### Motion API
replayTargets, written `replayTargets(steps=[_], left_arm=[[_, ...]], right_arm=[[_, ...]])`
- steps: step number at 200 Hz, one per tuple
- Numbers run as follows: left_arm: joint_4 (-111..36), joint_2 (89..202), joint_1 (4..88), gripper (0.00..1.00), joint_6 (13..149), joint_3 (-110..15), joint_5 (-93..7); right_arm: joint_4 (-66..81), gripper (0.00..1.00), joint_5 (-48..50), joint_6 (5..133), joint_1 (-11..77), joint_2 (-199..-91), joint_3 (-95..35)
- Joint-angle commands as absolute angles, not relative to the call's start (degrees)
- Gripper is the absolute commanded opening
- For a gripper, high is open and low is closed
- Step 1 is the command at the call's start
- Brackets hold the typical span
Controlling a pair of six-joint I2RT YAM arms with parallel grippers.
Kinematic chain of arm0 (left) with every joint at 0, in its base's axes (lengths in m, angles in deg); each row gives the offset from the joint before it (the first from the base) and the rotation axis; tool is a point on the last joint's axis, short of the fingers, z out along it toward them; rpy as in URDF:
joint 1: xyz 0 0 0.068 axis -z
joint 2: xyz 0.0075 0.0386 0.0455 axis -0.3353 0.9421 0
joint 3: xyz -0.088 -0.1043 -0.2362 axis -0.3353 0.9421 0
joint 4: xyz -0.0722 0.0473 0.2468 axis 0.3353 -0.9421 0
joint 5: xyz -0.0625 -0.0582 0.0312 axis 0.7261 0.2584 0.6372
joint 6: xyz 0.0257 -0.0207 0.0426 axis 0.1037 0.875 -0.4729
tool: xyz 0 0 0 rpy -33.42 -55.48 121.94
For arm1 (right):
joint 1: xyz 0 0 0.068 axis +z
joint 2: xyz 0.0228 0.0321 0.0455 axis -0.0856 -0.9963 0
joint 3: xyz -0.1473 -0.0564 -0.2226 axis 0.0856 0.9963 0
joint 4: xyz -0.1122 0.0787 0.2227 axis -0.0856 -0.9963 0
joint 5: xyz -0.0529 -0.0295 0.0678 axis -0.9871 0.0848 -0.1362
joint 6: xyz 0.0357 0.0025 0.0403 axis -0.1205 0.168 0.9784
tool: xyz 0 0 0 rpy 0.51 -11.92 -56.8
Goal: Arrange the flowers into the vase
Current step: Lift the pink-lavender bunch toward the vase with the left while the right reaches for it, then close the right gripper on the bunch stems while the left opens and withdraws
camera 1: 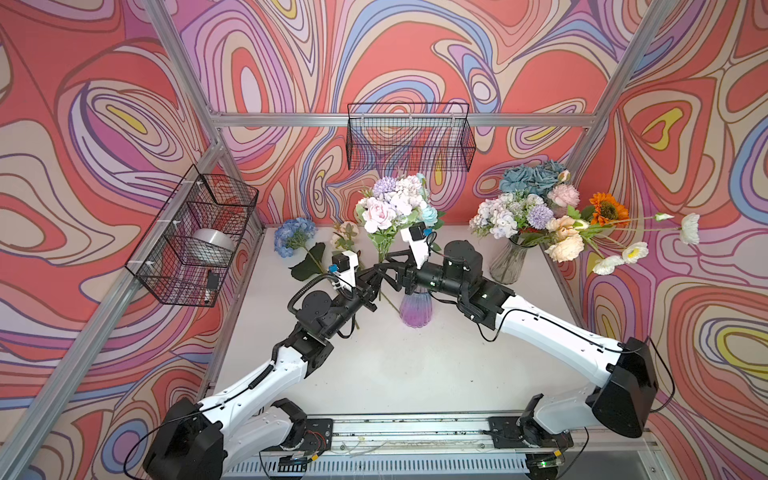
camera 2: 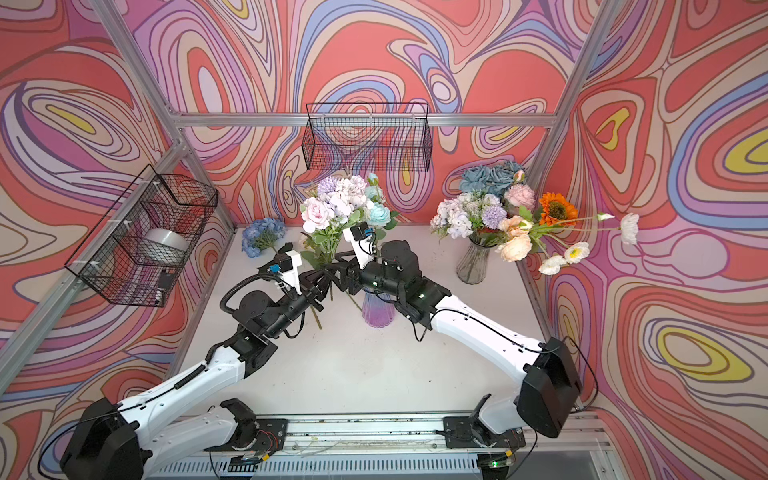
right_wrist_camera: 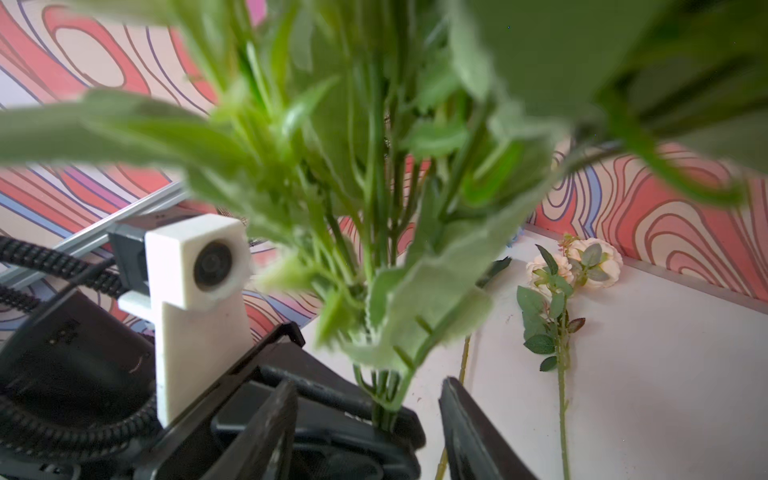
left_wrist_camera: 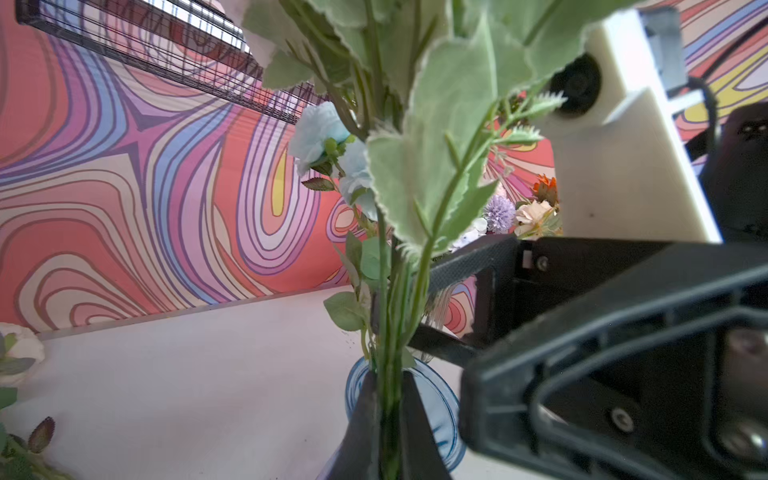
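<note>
Left wrist view: my left gripper [left_wrist_camera: 387, 380] pinches the flowers [left_wrist_camera: 390, 328] by their stems near the vase [left_wrist_camera: 442, 401], steadying them, while my right gripper [right_wrist_camera: 369, 384] brackets them, jaws apart.

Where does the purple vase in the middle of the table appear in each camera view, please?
In a top view: the purple vase stands mid-table, under the right arm.
In a top view: the same spot.
Left wrist: its blue rim at the bottom, behind the bouquet stems.
Right wrist: not in it.
Shared landmark: those stems, in all four.
</note>
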State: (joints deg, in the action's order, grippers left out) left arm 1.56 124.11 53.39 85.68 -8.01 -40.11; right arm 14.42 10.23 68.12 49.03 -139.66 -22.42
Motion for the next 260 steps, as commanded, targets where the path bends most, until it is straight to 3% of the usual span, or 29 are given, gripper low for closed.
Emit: replayTargets(steps=[1,48,73,86,91,93,94,104,107,182,229,260], left_arm=[[3.36,124.3,54.28,0.0,83.34,-9.95,-37.5],[3.23,123.87,55.58,0.0,82.45,-9.51,-37.91],[3.4,123.53,55.7,0.01,82.51,-9.62,-37.96],[3.57,123.37,55.71,0.24,82.83,-9.52,-38.04],[3.71,123.31,55.71,0.39,83.0,-9.43,-38.28],[3.74,123.27,55.71,0.5,83.15,-9.38,-38.46],[3.75,123.21,55.71,0.5,83.19,-9.36,-38.58],[3.99,123.17,55.71,0.95,84.15,-9.03,-40.54],[4.2,123.26,55.7,0.99,84.46,-8.82,-41.31],[2.66,124.4,53.54,1.0,90.77,-5.43,-54.84],[3.32,128.31,47.45,1.0,102.83,-1.8,-54.5],[4.04,129.96,46.72,0.99,104.84,-2.0,-52.86]], right_arm=[[16.28,0.49,9.38,69.3,49.13,-138.59,-22.24],[15.84,0.15,9.24,69.29,49.14,-139.29,-22.35],[15.27,0.02,9.73,68.9,49.12,-139.16,-22.4],[15.07,0.0,9.73,68.58,49.19,-138.93,-22.3],[14.98,0.0,9.56,68.46,49.13,-138.75,-22.16],[14.96,0.0,9.45,68.31,49.12,-138.71,-22.1],[14.96,0.0,9.39,68.29,49.16,-138.66,-22.07],[14.74,0.0,8.82,67.93,49.16,-138.29,-21.75],[14.7,0.0,8.42,67.63,49.12,-138.12,-21.7],[3.7,0.0,-11.23,56.72,49.11,-128.24,-20.63],[6.87,0.0,-24.93,50.98,48.95,-124.03,-16.22],[14.49,0.0,-25.17,50.06,48.64,-124.88,-12.01]])
